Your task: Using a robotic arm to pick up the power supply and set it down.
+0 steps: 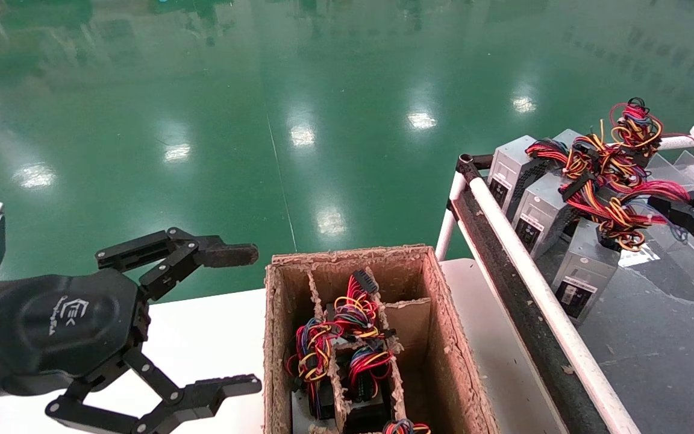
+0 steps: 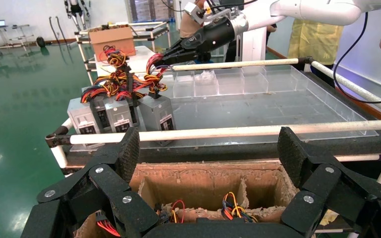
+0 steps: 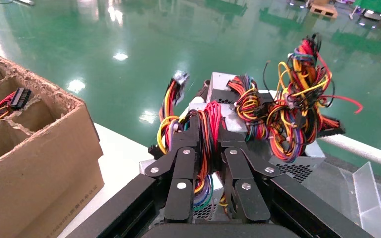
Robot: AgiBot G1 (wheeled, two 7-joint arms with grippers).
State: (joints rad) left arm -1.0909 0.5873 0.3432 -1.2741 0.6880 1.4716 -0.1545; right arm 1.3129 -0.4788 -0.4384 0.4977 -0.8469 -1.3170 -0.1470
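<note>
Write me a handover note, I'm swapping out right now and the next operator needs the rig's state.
Left tool: open, empty, hovering beside the cardboard divider box on the white table.
Right tool: closed on the wire bundle of the nearest power supply, over the black tray.
Three power supplies stand in a row at the tray's rail; more wired units sit in the box compartments.
Done: grasp made.
Left: lift it and set it down.
</note>
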